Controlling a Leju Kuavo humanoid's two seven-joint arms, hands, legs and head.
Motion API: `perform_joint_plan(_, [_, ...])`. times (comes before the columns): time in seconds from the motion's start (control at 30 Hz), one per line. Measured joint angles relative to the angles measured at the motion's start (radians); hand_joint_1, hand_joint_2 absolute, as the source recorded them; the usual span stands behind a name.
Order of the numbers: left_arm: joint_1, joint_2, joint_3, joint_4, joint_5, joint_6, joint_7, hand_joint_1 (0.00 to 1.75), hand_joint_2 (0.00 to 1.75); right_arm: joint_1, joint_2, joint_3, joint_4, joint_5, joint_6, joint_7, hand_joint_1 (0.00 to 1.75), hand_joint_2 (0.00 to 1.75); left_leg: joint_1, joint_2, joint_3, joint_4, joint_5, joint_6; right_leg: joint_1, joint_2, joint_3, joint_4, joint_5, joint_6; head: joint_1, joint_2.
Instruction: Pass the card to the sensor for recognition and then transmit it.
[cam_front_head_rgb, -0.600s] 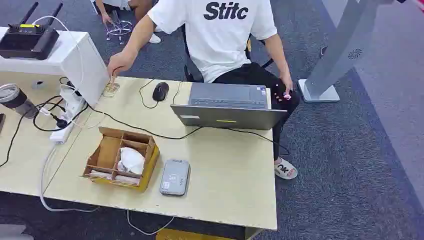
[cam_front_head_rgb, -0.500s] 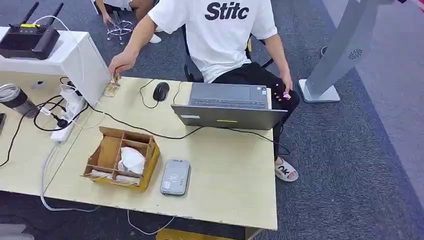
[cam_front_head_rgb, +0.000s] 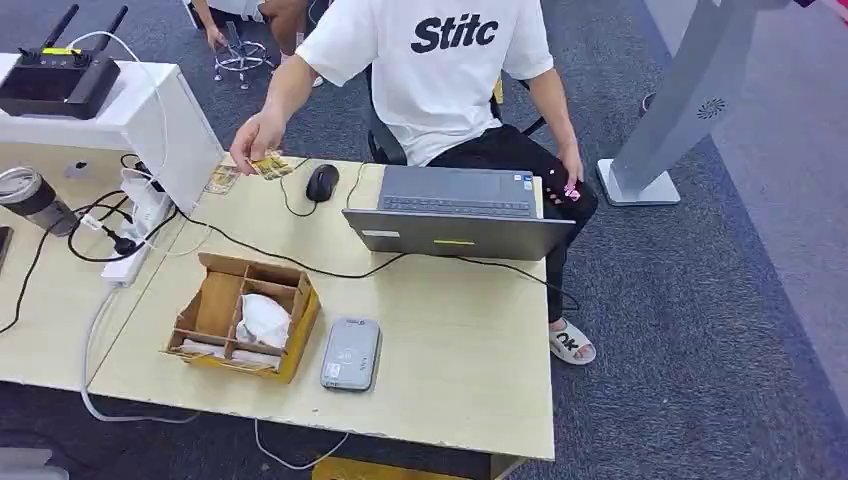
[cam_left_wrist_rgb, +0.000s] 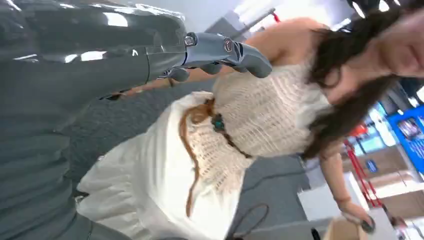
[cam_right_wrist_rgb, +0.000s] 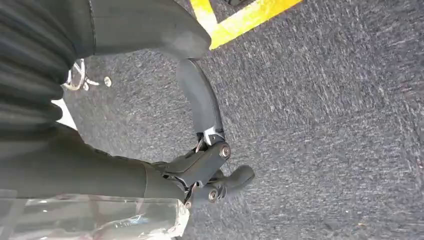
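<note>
A grey card sensor (cam_front_head_rgb: 350, 353) lies flat near the front edge of the wooden table (cam_front_head_rgb: 470, 350). A seated person in a white shirt (cam_front_head_rgb: 440, 70) holds a yellowish card (cam_front_head_rgb: 270, 165) just above the table's far edge, beside the mouse (cam_front_head_rgb: 321, 182). Another card (cam_front_head_rgb: 221, 180) lies on the far left corner. My left hand (cam_left_wrist_rgb: 215, 52) hangs away from the table, fingers loosely apart and holding nothing. My right hand (cam_right_wrist_rgb: 210, 172) hangs over grey carpet, with nothing in it.
A partitioned cardboard box (cam_front_head_rgb: 243, 315) with white stuffing stands left of the sensor. A laptop (cam_front_head_rgb: 455, 210) sits at the far middle, its cable crossing the table. A power strip (cam_front_head_rgb: 135, 235), cables and a white cabinet (cam_front_head_rgb: 150, 120) crowd the left. Another person stands near my left hand.
The seated person has lifted a card from the table's far left corner and carried it right, toward the mouse. Sensor and box have not moved.
</note>
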Motion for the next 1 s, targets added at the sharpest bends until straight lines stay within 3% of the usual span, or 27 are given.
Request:
perform_joint_plan(0.1, [-0.022,0.0,0.038,-0.034,-0.159,-0.155,0.026,0.0,1.75,-0.002,0.002,-0.011,-0.001,0.021,0.007,0.006,0.0,1.75,0.0,0.0,0.0,0.0,0.0,0.0,0.0,0.0,0.0,0.0,0.0,0.0,0.0,0.0])
perform_joint_plan(0.2, [-0.086,0.006,0.151,-0.048,-0.26,-0.29,0.008,0.0,1.75,-0.001,0.002,-0.026,-0.001,0.043,0.011,0.006,0.0,1.75,0.001,0.0,0.0,0.0,0.001,-0.001,0.0,0.0,0.001,0.0,0.001,-0.001,0.0,0.0])
perform_joint_plan(0.33, [-0.175,0.036,0.322,-0.049,-0.35,-0.382,-0.002,0.0,1.75,-0.004,0.002,-0.044,-0.001,0.069,0.022,0.005,0.0,1.75,0.001,0.001,0.0,0.0,0.001,-0.001,0.0,0.001,0.001,0.001,0.001,-0.001,0.0,0.0])
perform_joint_plan(0.5, [-0.233,0.079,0.449,-0.049,-0.391,-0.421,0.002,0.0,1.75,-0.006,0.002,-0.062,-0.001,0.081,0.025,0.005,0.0,1.75,0.001,0.0,0.0,0.0,0.001,-0.001,0.0,0.001,0.001,0.0,0.001,-0.001,0.0,0.0])
perform_joint_plan(0.73, [-0.26,0.099,0.507,-0.05,-0.386,-0.432,0.002,0.0,1.75,-0.007,0.002,-0.076,-0.001,0.088,0.026,0.005,0.0,1.75,0.001,0.0,0.0,0.0,0.001,-0.001,0.0,0.0,0.0,0.0,0.001,-0.001,0.0,0.0])
perform_joint_plan(1.0, [-0.279,0.163,0.521,-0.126,-0.208,-0.54,-0.029,0.0,1.75,-0.011,0.002,-0.083,-0.004,0.114,0.042,0.0,0.0,1.75,0.001,0.0,0.0,0.0,0.001,-0.002,0.0,0.001,0.001,0.001,0.001,-0.001,0.0,0.0])
